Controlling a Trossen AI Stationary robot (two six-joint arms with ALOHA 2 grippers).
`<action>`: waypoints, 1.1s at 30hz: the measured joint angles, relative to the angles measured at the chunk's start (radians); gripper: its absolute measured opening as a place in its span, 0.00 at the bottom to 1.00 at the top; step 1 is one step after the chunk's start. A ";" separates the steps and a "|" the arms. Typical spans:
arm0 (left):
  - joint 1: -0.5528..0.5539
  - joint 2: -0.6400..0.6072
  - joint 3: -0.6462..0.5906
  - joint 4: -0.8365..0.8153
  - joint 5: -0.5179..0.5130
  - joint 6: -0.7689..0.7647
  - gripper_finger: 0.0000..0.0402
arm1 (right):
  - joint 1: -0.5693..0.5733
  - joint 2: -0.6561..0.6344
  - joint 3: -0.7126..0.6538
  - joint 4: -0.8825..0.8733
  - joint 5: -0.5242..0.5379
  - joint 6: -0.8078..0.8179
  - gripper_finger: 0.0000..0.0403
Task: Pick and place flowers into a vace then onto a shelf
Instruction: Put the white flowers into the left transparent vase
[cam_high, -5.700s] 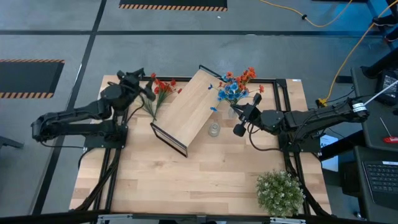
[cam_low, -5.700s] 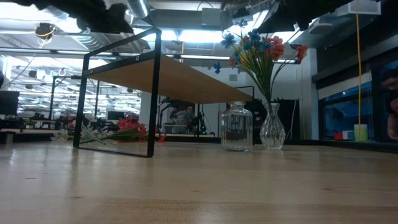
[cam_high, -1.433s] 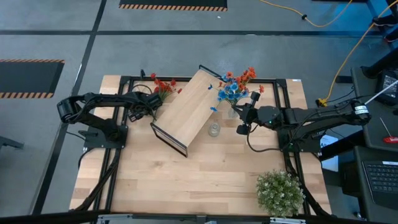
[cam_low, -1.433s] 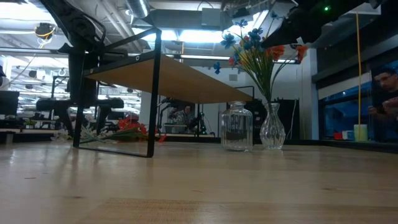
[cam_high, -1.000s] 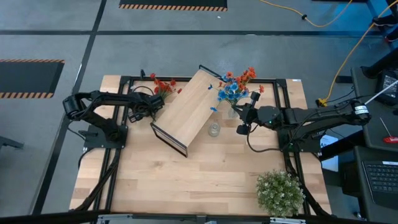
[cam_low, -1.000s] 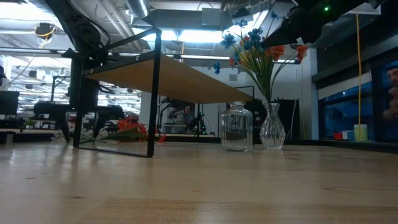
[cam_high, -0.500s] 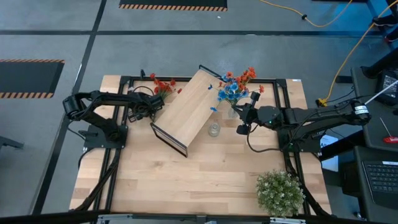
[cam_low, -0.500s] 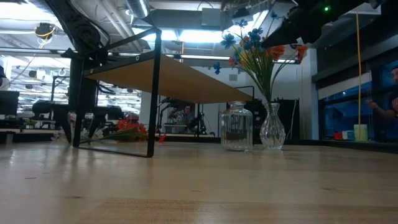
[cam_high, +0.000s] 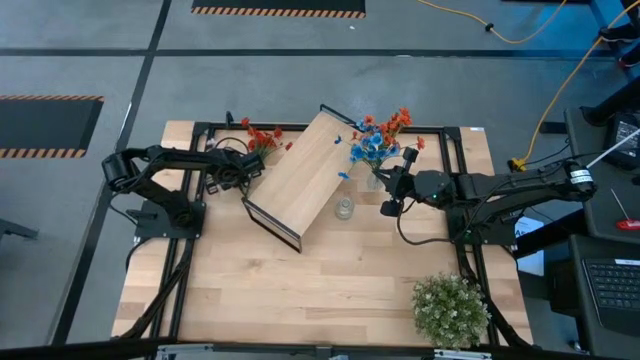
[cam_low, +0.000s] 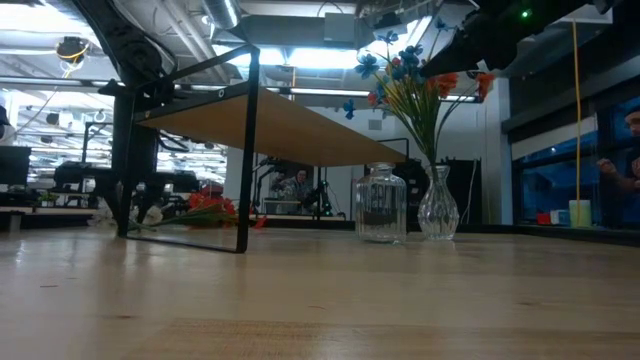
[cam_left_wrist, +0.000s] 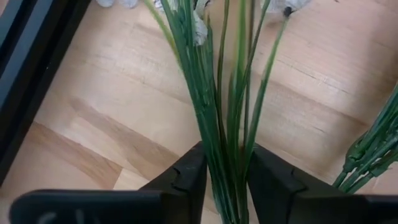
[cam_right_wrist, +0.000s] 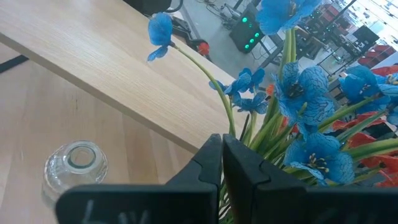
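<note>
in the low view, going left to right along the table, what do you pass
left gripper → loose flowers lying flat → shelf front leg → glass jar → vase holding a bouquet

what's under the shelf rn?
Low view: bare tabletop under the shelf; red flowers lie beyond its far side. The glass jar stands beside it, not beneath. From above, the board covers whatever lies below.
</note>
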 joint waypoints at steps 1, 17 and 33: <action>0.000 0.000 0.000 0.002 -0.002 0.008 0.23 | 0.000 0.000 0.000 0.000 0.000 0.000 0.05; 0.002 -0.122 -0.004 0.006 -0.081 0.063 0.03 | 0.000 0.000 0.000 0.000 0.000 -0.007 0.05; 0.002 -0.494 -0.002 0.028 -0.244 0.414 0.03 | 0.000 0.000 0.000 0.000 0.000 -0.007 0.05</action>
